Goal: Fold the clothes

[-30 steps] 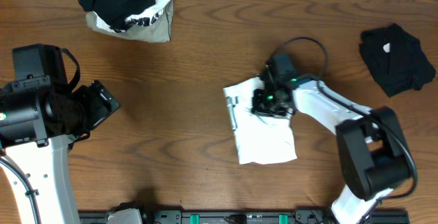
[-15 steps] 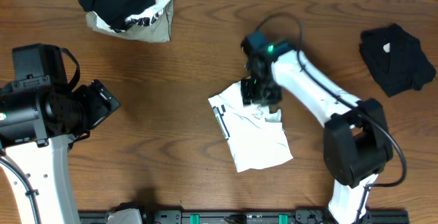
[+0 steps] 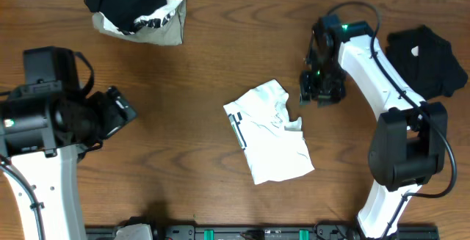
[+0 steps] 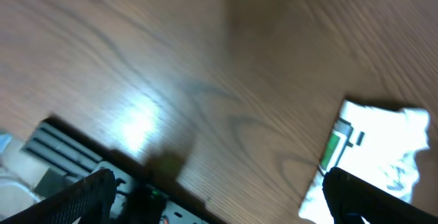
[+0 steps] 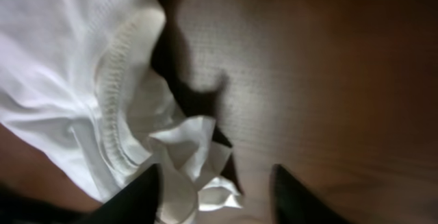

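A white garment (image 3: 268,133) lies crumpled and partly folded in the middle of the wooden table (image 3: 191,86). My right gripper (image 3: 321,92) is open and empty, just right of the garment's upper corner. In the right wrist view its fingers (image 5: 215,196) spread over a bunched edge of the white garment (image 5: 68,80). My left gripper (image 3: 117,111) is open and empty at the far left, well apart from the garment. In the left wrist view its fingers (image 4: 219,200) frame bare wood, with the white garment (image 4: 373,155) at the right.
A black garment (image 3: 426,60) lies bunched at the right edge of the table. A pile of black and white clothes (image 3: 136,5) sits at the back left. A black rail (image 3: 242,233) runs along the table's front edge.
My right gripper let go of the white garment and moved up and to the right, off the cloth. The garment ended up shifted slightly left. The left arm nudged slightly right.
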Tool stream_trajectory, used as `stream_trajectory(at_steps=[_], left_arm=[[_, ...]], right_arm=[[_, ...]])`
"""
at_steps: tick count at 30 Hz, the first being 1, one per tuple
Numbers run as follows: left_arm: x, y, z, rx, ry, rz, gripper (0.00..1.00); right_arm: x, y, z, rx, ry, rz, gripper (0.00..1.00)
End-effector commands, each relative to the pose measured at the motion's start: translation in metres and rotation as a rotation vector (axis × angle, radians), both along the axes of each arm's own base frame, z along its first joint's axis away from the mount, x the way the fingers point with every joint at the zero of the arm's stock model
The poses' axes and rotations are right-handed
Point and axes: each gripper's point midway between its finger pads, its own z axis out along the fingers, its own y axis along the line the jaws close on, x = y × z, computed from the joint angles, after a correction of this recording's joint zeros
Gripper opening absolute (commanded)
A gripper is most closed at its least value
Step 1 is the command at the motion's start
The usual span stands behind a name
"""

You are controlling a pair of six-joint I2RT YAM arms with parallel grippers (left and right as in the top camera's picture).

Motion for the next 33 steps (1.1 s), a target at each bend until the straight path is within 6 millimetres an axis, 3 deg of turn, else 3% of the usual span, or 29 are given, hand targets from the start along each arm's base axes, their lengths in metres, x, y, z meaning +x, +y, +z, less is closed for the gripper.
stream_trajectory(at_steps=[1, 7, 14, 21, 33], left_arm=[[0.002, -0.021, -0.013, -0.067, 0.031, -0.07, 0.98], [0.002, -0.068, -0.053, -0.211, 0.098, -0.206, 0.98], [0.015, -0.126, -0.104, -0.388, 0.069, -0.368, 0.98], [0.027, -0.185, -0.129, -0.527, -0.028, -0.556, 0.97], [0.03, -0.252, -0.193, -0.58, 0.106, -0.646, 0.91]], right_arm=[[-0.016, 0.015, -0.009, 0.108, 0.038, 0.063, 0.4], [-0.036, 0.032, -0.023, 0.233, 0.08, 0.118, 0.4], [-0.036, 0.045, -0.021, 0.33, 0.052, 0.184, 0.48], [-0.03, 0.049, -0.02, 0.355, 0.018, 0.203, 0.5], [-0.026, 0.053, -0.019, 0.395, -0.015, 0.248, 0.49]])
